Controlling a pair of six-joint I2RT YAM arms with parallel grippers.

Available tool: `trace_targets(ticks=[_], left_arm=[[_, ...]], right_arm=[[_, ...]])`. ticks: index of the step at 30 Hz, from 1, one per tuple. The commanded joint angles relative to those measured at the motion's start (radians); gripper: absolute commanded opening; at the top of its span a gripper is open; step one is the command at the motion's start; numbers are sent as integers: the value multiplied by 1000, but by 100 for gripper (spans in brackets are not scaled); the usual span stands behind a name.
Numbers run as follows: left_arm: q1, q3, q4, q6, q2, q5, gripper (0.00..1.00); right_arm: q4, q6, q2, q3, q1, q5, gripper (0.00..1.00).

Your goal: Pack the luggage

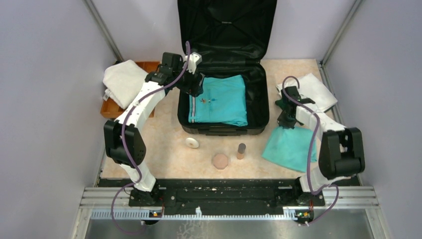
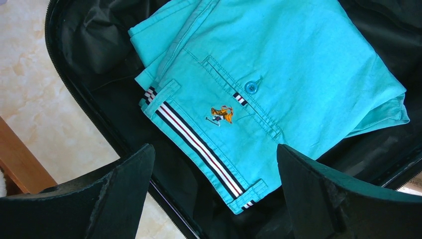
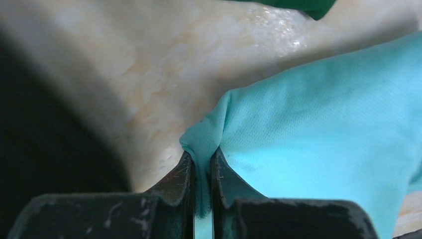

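Beside the open black hard-shell luggage (image 1: 259,97), the right gripper (image 3: 201,157) pinches a teal mesh cloth (image 3: 318,134); the left gripper (image 2: 214,154) gapes above turquoise shorts (image 2: 278,64) inside.

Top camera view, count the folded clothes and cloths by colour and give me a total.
Teal: 2, the shorts in the luggage and the teal cloth on the table to its right.
White: 2, the left white cloth over the wooden tray and the right white cloth.
Total: 4
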Motion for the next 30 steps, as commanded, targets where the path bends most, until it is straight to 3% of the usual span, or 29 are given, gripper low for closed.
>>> trace_targets(ticks=[1,10,19,30], left_arm=[[5,-3,33,0,-49,-6,98],[4,-13,26,0,-47,-33,98],[4,-28,33,6,-60,-59,98],[10,-62,43,12,-84,-66,98]], right_arm=[[74,-89,-195,74,3,-148,0],[29,-212,-150,389,105,-372,0],[19,-193,15,637,262,-398,0],[40,-118,337,789,357,-391,0]])
